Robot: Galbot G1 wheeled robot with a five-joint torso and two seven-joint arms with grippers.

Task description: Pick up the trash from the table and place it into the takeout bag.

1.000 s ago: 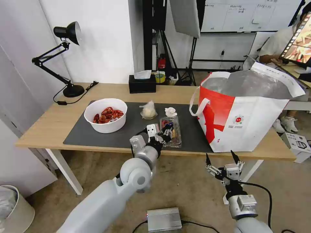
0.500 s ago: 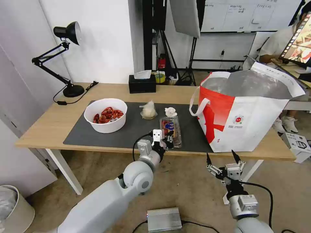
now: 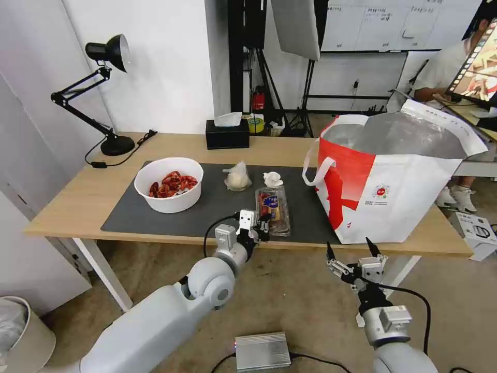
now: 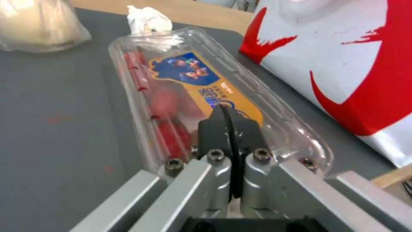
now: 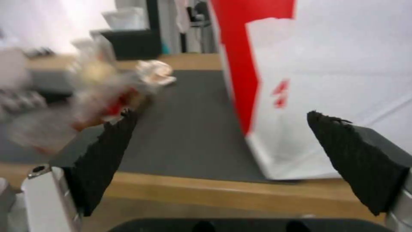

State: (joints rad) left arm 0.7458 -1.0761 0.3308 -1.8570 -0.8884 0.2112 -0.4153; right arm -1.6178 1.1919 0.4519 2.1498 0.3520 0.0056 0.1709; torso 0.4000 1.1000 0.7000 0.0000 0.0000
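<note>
Two end effectors show: the left end effector (image 4: pixel 231 135), fingers pressed together at the near end of the clear plastic clamshell tray (image 3: pixel 273 210) on the light-wood counter (image 3: pixel 77 199), should spread before grasping, while the right end effector (image 3: pixel 351 252) waits apart below.

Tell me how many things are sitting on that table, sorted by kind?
Trash pieces: 4 (bowl of red shells, clamshell tray, crumpled tissue, knotted clear bag)
Takeout bag: 1
Black tissue box: 1
Desk lamp: 1
Grey mat: 1
Total: 8
</note>
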